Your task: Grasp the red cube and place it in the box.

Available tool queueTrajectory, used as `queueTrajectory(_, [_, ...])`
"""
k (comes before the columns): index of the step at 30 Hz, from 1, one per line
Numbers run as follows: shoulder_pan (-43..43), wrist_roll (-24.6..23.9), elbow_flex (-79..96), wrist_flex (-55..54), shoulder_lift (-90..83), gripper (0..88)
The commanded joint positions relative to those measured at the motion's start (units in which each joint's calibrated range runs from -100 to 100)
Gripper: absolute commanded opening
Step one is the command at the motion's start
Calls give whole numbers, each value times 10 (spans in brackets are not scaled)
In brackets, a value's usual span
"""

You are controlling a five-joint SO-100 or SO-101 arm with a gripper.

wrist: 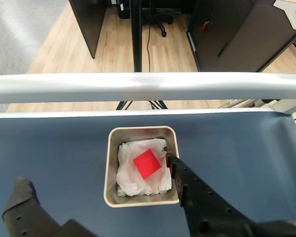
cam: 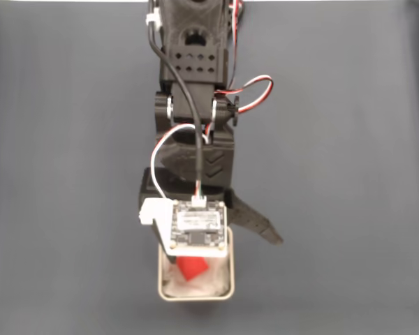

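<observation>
While unlabelled, red cube (wrist: 147, 163) lies in box (wrist: 109, 168).

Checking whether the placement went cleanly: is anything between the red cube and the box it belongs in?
Only the white lining. The red cube already lies inside the box on the white lining, and the gripper is open around the box.

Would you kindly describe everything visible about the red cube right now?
The red cube is small, plain and bright red with a matte look. In the wrist view its top face reads as a diamond, turned corner-on to the walls of the box. It rests on the white wrinkly lining inside the box, roughly central. In the fixed view part of it shows below the arm's camera board. The gripper is open, its fingers on either side of the box, and nothing grips the cube.
</observation>
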Motion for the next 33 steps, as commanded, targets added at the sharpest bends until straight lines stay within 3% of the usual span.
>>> queueTrajectory(1, [5, 1, -16, -13, -9, 569])
queueTrajectory(25, [3, -9, -10, -17, -20, 549])
queueTrajectory(27, [2, -10, -8, -17, -22, 481])
queueTrajectory(28, [0, -11, -5, -21, -25, 404])
queueTrajectory(31, [-5, -16, 4, -47, -36, 66])
queueTrajectory(33, [-8, -17, 3, -55, -50, 0])
